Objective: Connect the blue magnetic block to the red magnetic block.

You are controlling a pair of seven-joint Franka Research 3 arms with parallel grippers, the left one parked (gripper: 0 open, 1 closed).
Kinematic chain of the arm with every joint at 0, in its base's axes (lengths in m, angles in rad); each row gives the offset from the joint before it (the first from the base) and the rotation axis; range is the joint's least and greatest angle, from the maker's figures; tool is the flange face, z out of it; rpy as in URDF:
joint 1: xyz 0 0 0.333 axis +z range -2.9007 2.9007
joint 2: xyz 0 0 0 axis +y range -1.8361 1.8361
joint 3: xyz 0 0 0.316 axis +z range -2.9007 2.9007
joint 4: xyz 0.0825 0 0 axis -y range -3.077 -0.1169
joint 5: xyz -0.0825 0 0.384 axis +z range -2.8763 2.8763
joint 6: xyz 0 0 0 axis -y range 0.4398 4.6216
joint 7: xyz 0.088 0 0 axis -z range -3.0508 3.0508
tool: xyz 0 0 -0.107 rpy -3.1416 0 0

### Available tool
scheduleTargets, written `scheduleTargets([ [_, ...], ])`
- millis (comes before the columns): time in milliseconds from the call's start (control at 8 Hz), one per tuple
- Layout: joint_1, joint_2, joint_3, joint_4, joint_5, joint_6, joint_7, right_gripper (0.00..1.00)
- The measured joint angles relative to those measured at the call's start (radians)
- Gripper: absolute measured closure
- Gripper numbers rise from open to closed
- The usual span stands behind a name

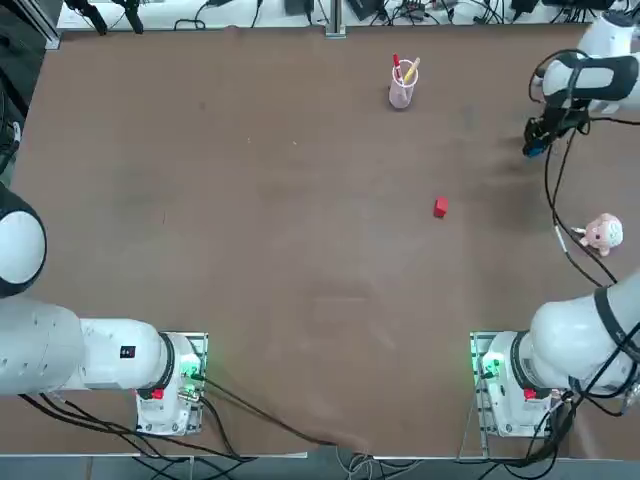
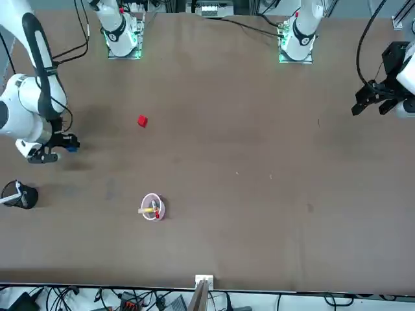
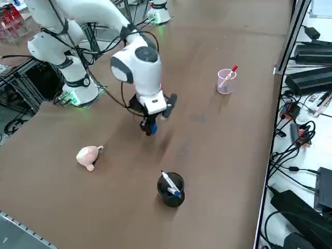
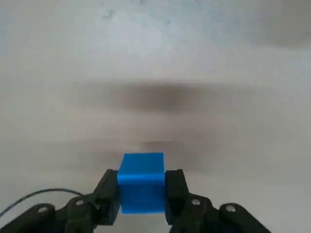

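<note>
clear cup (image 1: 402, 92) holding red and yellow pens; black cup (image 3: 170, 189) holding markers; right gripper (image 4: 142, 194) clamps bright blue cube (image 4: 142, 182), red cube (image 1: 441, 207) well apart.

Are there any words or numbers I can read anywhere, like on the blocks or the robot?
None can be read.
The blue magnetic block, shut in the right gripper above the table: plain faces, no writing.
The red magnetic block: no writing visible.
The small dark mark on the left arm: too small to read.
</note>
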Motion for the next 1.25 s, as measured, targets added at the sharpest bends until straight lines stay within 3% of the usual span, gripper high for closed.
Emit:
scheduleTargets([
  [375, 0.083, 0.012, 0.002, 0.004, 0.001, 0.000, 0.052, 0.52],
  [1250, 0.126, 0.118, 0.002, 0.033, 0.004, 0.107, 0.111, 0.52],
])
